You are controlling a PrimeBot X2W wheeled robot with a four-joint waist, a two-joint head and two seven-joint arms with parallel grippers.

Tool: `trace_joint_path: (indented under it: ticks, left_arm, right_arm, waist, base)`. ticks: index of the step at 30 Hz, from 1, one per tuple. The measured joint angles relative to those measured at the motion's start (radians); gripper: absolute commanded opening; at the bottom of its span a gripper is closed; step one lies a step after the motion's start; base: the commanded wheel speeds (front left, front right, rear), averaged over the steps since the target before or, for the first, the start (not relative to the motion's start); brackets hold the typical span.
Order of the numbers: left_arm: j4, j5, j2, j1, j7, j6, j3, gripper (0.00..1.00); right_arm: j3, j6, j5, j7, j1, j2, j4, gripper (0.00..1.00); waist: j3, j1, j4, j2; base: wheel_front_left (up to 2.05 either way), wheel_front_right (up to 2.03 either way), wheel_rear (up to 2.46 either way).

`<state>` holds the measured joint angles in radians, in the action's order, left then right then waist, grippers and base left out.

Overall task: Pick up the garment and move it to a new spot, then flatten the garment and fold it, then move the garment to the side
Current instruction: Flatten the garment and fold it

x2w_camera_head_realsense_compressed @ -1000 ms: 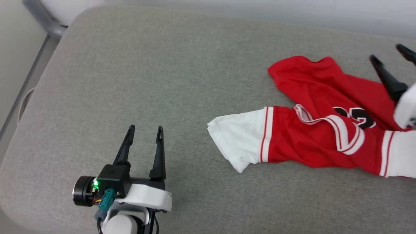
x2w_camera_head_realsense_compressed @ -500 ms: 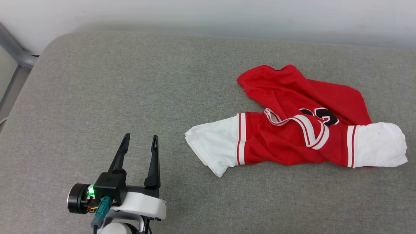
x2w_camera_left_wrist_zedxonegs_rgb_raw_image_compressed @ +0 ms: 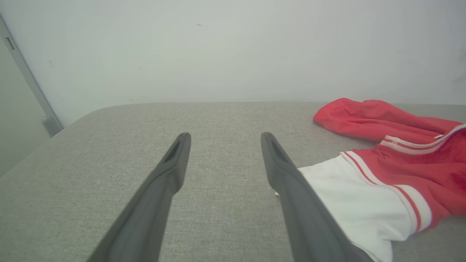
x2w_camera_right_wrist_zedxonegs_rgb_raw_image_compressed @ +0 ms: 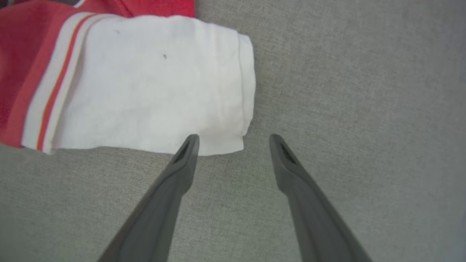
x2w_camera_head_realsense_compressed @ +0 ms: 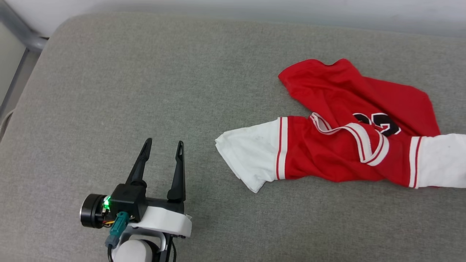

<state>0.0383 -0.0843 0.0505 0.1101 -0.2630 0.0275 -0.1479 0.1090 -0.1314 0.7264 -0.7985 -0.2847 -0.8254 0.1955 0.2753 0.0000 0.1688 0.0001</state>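
The garment [x2w_camera_head_realsense_compressed: 342,145], a red jersey with white sleeves, striped trim and a partly hidden black number, lies crumpled on the right half of the grey cushion [x2w_camera_head_realsense_compressed: 145,91]. My left gripper [x2w_camera_head_realsense_compressed: 163,146] stands open at the lower left, well clear of the near white sleeve [x2w_camera_head_realsense_compressed: 251,158]. Seen from the left wrist, that sleeve [x2w_camera_left_wrist_zedxonegs_rgb_raw_image_compressed: 358,203] lies just right of my left gripper [x2w_camera_left_wrist_zedxonegs_rgb_raw_image_compressed: 222,137]. In the right wrist view my right gripper [x2w_camera_right_wrist_zedxonegs_rgb_raw_image_compressed: 234,139] hovers open above the other white sleeve's [x2w_camera_right_wrist_zedxonegs_rgb_raw_image_compressed: 145,87] corner, nothing between its fingers.
The grey cushion's rounded left edge [x2w_camera_head_realsense_compressed: 22,109] drops off beside a grey metal frame post [x2w_camera_head_realsense_compressed: 22,31]. A pale wall [x2w_camera_left_wrist_zedxonegs_rgb_raw_image_compressed: 233,51] rises behind the cushion. Bare fabric spreads left of the garment [x2w_camera_left_wrist_zedxonegs_rgb_raw_image_compressed: 393,145] and right of the far sleeve.
The head camera has shifted between frames, so the whole scene slid. A second ago the right gripper's fingers showed above the garment's right side; they have left the head view. The left gripper has moved only slightly.
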Motion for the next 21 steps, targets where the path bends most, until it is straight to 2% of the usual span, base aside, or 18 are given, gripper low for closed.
trace_joint_path:
  ticks: [4, 12, 13, 14, 21]
  left_arm:
    - [0.0, -0.006, 0.0, 0.011, 0.0, 0.0, -0.005, 1.0]
    - [0.007, -0.01, 0.0, 0.027, 0.0, 0.008, -0.003, 1.0]
    - [0.007, -0.01, 0.0, 0.027, 0.0, 0.009, -0.002, 1.0]
    - [0.009, -0.01, 0.0, 0.027, 0.0, 0.009, 0.0, 1.0]
    - [0.02, -0.006, 0.0, 0.018, 0.0, 0.008, 0.009, 1.0]
  right_arm:
    - [-0.013, 0.0, -0.03, -0.002, -0.003, 0.04, 0.051, 1.0]
    - [-0.001, 0.001, -0.055, 0.013, 0.002, 0.071, 0.118, 1.0]
    - [-0.001, 0.001, -0.051, 0.026, 0.002, 0.076, 0.121, 0.25]
    - [0.002, 0.001, -0.05, 0.04, 0.002, 0.078, 0.121, 0.0]
    - [0.012, 0.0, -0.051, 0.148, 0.024, 0.09, 0.051, 0.0]
  waist:
    - [0.033, 0.0, 0.021, -0.0001]
    - [0.063, 0.0, 0.041, -0.0001]
    - [0.06, 0.0, 0.038, -0.0001]
    - [0.057, 0.0, 0.035, 0.0]
    - [0.008, 0.0001, 0.005, 0.0]
  base:
    - [0.0, 0.0, 0.0]
    - [0.0, 0.0, 0.0]
    - [0.0, 0.0, 0.0]
    - [0.0, 0.0, 0.0]
    - [0.0, 0.0, 0.0]
